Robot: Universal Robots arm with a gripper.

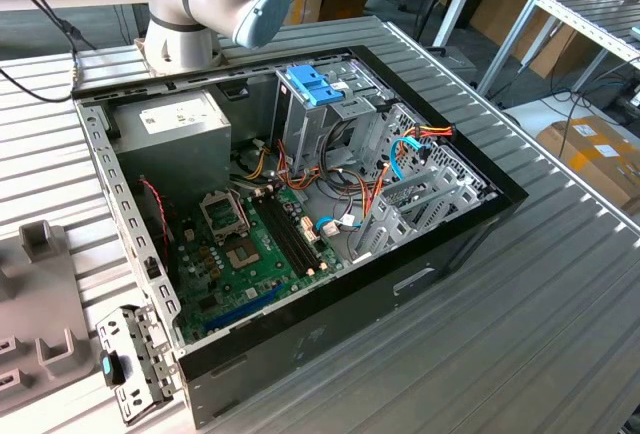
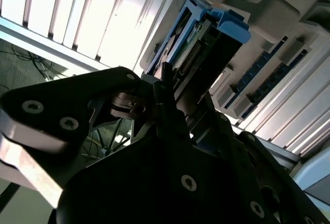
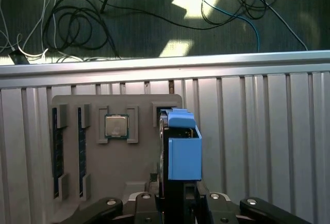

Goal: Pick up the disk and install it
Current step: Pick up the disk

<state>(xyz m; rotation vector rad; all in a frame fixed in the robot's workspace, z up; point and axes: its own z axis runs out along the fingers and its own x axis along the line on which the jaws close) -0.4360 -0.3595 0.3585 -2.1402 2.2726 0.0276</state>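
Gripper (image 3: 178, 199) jaws sit clamped on the near end of the disk (image 3: 183, 149), which stands on edge at the grey parts tray (image 3: 87, 177), just beside the tray's processor chip (image 3: 116, 126). Whether its far end has cleared the tray's slot I cannot tell. Done well, the lift runs straight along that slot, squeeze steady, no twisting, so nothing binds or slips.
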